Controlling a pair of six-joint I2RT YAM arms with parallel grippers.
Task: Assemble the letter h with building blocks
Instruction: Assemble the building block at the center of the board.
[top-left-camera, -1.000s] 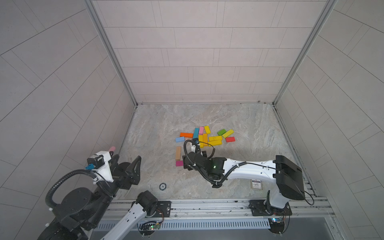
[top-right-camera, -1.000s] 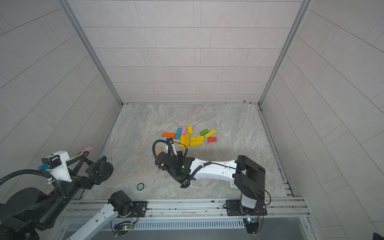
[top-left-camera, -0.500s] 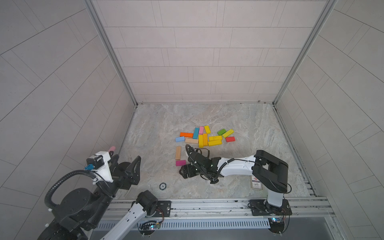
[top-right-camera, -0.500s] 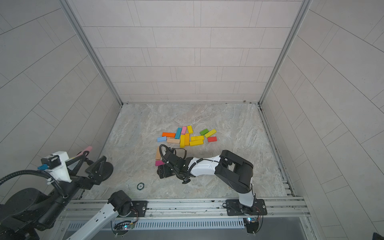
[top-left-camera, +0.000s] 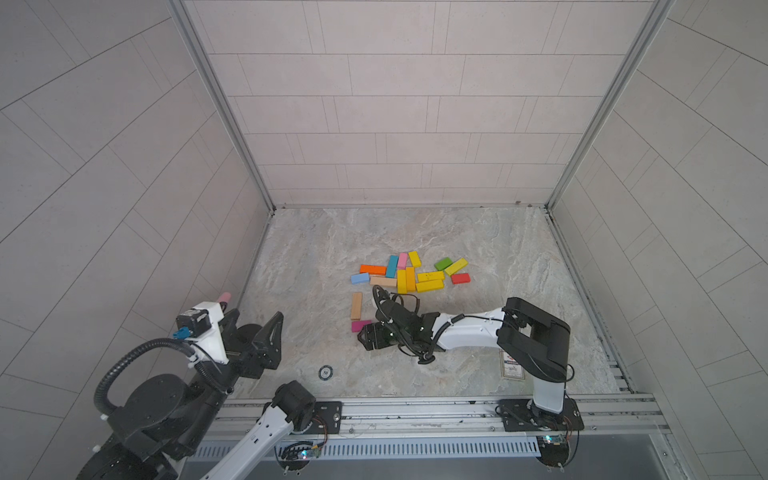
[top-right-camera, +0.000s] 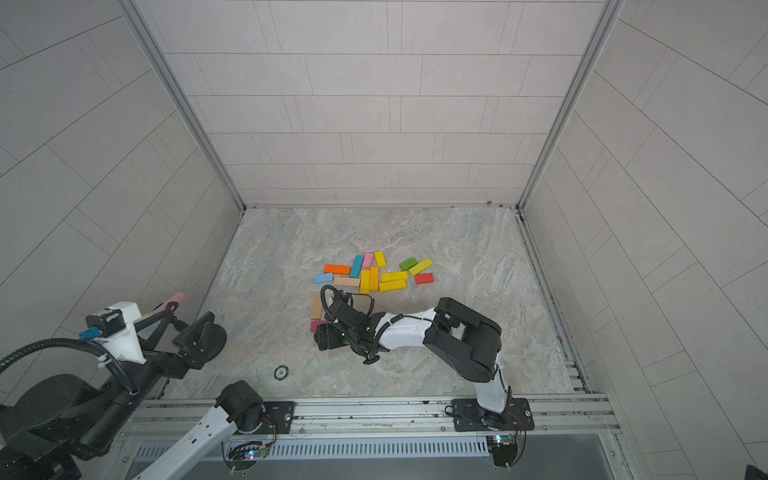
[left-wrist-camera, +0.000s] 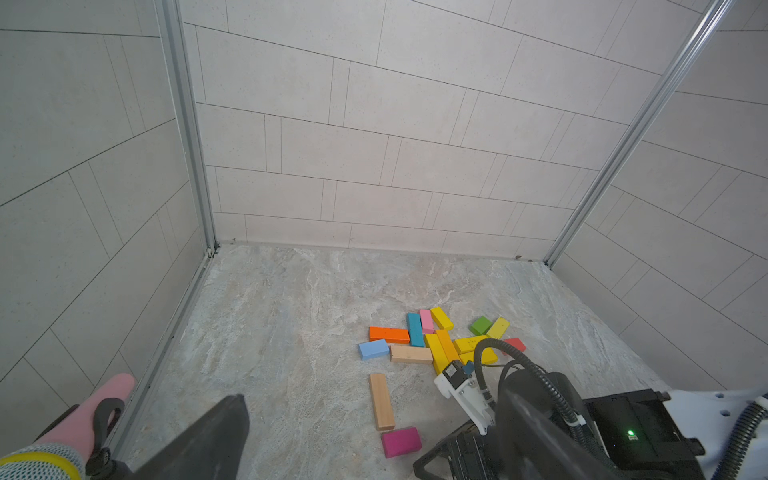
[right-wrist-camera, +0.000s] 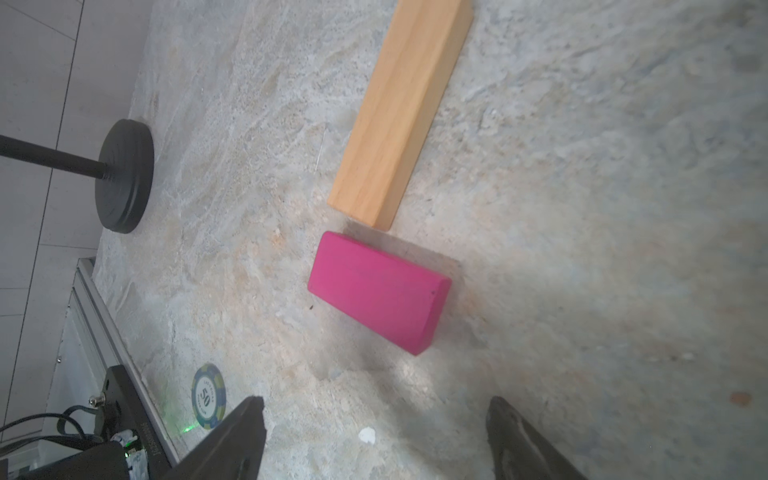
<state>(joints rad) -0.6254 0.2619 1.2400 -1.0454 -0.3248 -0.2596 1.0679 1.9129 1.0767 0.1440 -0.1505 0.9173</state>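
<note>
The right gripper (right-wrist-camera: 374, 411), jaws spread and empty, hangs just on the near side of a short magenta wooden block (right-wrist-camera: 378, 291). That block lies flat on the marbled counter (top-left-camera: 478, 249), just beside the near end of a long plain-wood block (right-wrist-camera: 401, 112). The other coloured building blocks (top-left-camera: 409, 272) cluster farther back. The left gripper (top-left-camera: 253, 328) hangs spread wide at near left.
</note>
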